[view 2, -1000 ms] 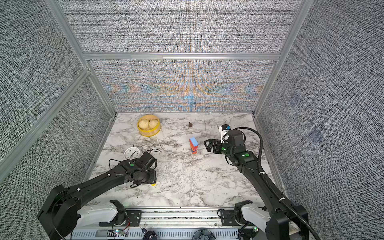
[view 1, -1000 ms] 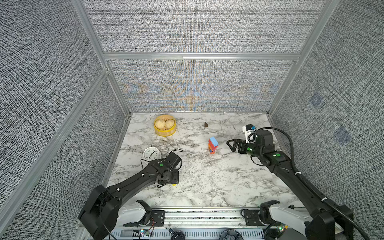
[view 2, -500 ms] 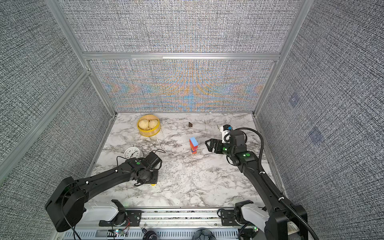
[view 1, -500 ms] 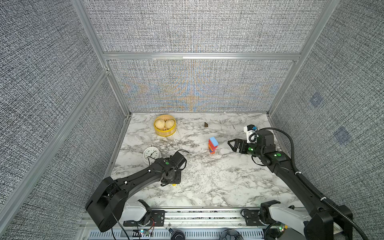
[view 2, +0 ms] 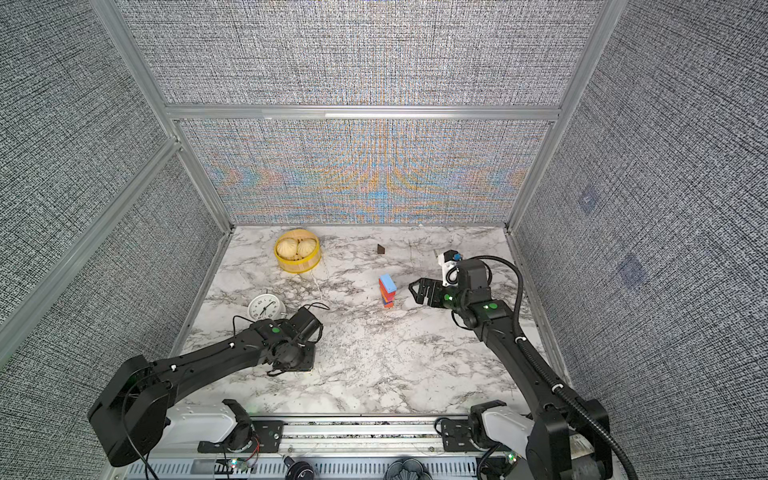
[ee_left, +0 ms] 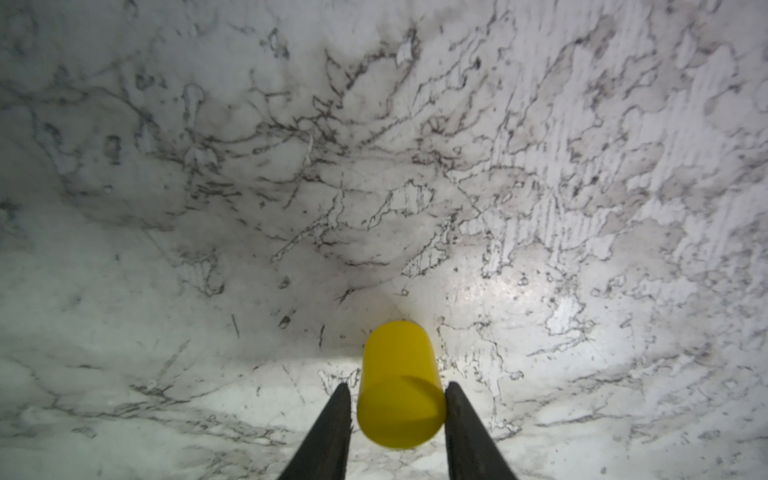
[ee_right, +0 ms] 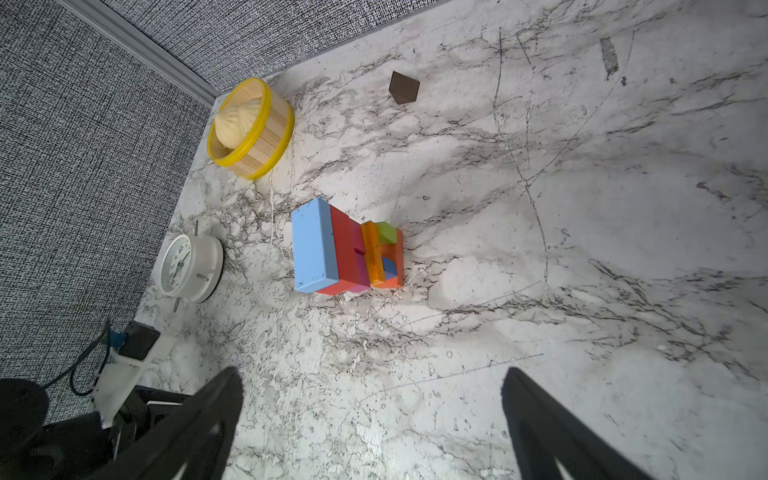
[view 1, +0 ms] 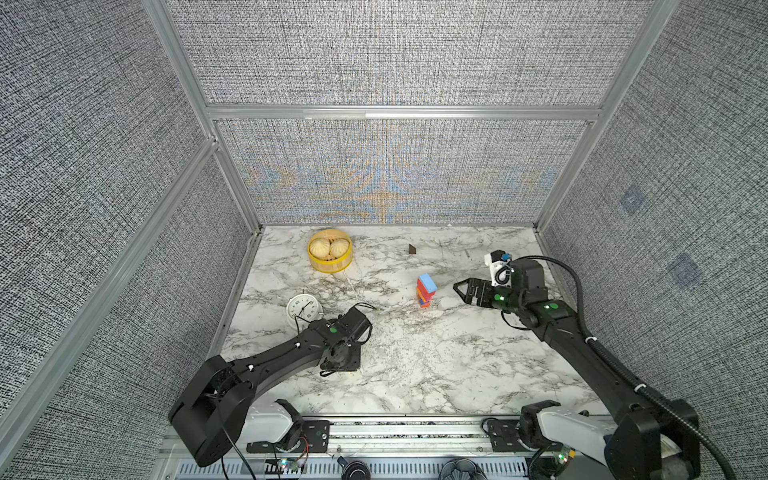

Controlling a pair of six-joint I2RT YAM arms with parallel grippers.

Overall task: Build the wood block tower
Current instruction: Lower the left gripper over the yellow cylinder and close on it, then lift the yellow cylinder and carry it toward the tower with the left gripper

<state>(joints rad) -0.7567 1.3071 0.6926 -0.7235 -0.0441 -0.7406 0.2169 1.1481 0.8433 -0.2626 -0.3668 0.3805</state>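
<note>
The tower (view 1: 427,291) (view 2: 387,291) stands mid-table, a short stack of orange, lime, pink and red wood blocks topped by a light blue bar (ee_right: 309,245). A yellow cylinder (ee_left: 399,374) lies on the marble between the fingers of my left gripper (ee_left: 399,384), which is shut on its sides. In both top views that gripper (view 1: 340,365) points down near the front left and hides the cylinder. My right gripper (view 1: 459,286) (ee_right: 372,372) hovers wide open and empty just right of the tower. A dark brown wedge-like piece sits alone near the back wall.
A round yellow basket of buns (view 1: 330,255) stands at the back left. A white clock (view 1: 304,307) lies just behind my left arm. Grey fabric walls close in the marble table (view 1: 415,374) on three sides.
The left gripper's jaws have narrowed onto the yellow cylinder and the left arm has settled lower. The right arm and the tower have stayed put.
</note>
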